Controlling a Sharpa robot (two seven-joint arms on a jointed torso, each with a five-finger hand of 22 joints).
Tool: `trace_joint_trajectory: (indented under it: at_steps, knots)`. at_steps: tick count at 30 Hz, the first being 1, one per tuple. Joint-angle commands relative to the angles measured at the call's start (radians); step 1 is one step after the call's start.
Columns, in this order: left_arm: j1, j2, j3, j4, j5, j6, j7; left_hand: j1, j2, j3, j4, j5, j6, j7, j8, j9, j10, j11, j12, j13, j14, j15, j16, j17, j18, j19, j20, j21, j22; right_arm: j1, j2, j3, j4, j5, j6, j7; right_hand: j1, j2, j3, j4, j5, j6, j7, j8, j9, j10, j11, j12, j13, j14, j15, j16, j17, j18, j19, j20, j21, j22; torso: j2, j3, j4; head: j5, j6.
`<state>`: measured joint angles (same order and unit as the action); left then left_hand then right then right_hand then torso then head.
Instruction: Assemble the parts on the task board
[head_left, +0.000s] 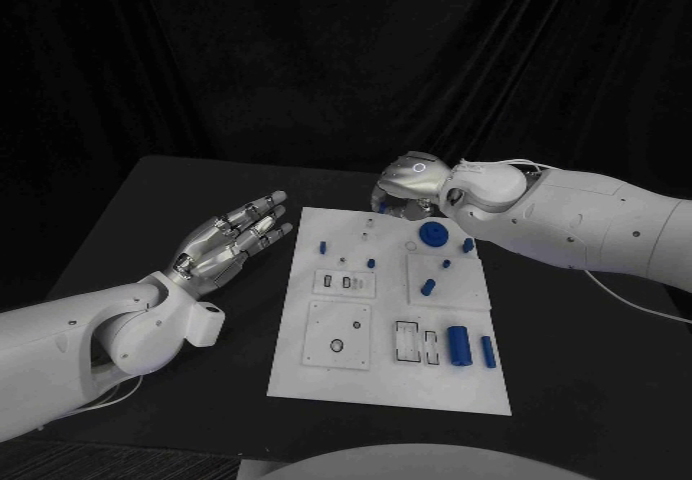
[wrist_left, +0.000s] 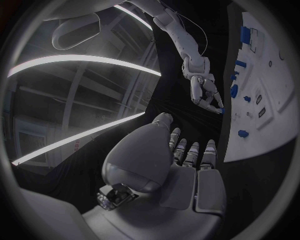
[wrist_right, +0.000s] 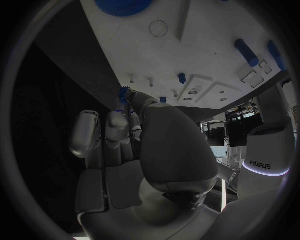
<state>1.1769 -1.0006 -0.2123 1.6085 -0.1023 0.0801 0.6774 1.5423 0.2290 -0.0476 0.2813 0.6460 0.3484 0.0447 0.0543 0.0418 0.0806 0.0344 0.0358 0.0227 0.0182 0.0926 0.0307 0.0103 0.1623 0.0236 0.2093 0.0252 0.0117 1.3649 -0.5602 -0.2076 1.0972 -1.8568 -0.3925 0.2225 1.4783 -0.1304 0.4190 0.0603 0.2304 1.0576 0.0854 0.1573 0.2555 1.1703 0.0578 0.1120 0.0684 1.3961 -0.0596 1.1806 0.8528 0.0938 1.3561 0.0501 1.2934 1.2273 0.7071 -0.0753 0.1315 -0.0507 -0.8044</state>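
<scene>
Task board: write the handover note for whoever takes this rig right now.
Left hand: open, holds nothing, beside the task board.
Right hand: over the board's far edge, pinching a small blue part at its fingertips.
Large gear lies near the far edge; two cylinders lie near the right edge.
Left to do: seat the pinched part, then the loose pieces.
</scene>
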Motion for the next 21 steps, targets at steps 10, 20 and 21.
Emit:
trace_joint_trajectory:
  at_steps: [10,20,21]
  knots:
    - [0.003,-0.003,0.001,-0.002,-0.040,0.007,0.089,0.005,-0.008,0.005,0.003,0.001,-0.006,0.000,-0.004,-0.001,-0.004,-0.004,0.005,-0.002,-0.001,-0.003,-0.006,-0.001,0.018,0.000,-0.006,-0.006,-0.001,-0.005,0.035,0.001,-0.043,0.056,0.035,-0.007,-0.004,0.006,-0.002,0.002,0.002,-0.019,0.002,-0.016,-0.005,0.026,-0.021,-0.010,0.001,-0.001,0.006,-0.001,0.006,-0.006,0.002,0.006,0.001,0.012,0.018,-0.0046,0.0168,-0.018,0.012]
    - [0.003,0.002,0.001,-0.011,-0.040,0.022,0.085,0.007,-0.006,0.013,0.002,0.001,0.003,0.006,-0.002,0.001,-0.009,-0.005,0.005,-0.002,-0.002,0.001,-0.007,-0.001,0.016,-0.003,-0.007,-0.009,-0.002,-0.009,0.041,0.001,-0.043,0.059,0.041,-0.006,-0.008,0.004,-0.004,0.005,0.002,-0.023,0.002,-0.020,-0.006,0.024,-0.021,-0.014,0.001,-0.001,0.006,-0.001,0.007,-0.008,0.006,0.007,0.007,0.020,0.025,-0.0040,0.0202,-0.025,0.019]
    - [0.003,0.002,0.001,-0.011,-0.040,0.023,0.085,0.008,-0.006,0.014,0.002,0.000,0.002,0.006,-0.002,0.000,-0.010,-0.004,0.005,-0.002,-0.003,0.000,-0.008,-0.002,0.016,-0.004,-0.008,-0.010,-0.003,-0.010,0.041,0.001,-0.043,0.059,0.043,-0.007,-0.008,0.004,-0.004,0.005,0.002,-0.023,0.002,-0.020,-0.006,0.024,-0.021,-0.014,0.001,-0.001,0.006,-0.001,0.007,-0.008,0.006,0.007,0.007,0.020,0.025,-0.0037,0.0209,-0.027,0.020]
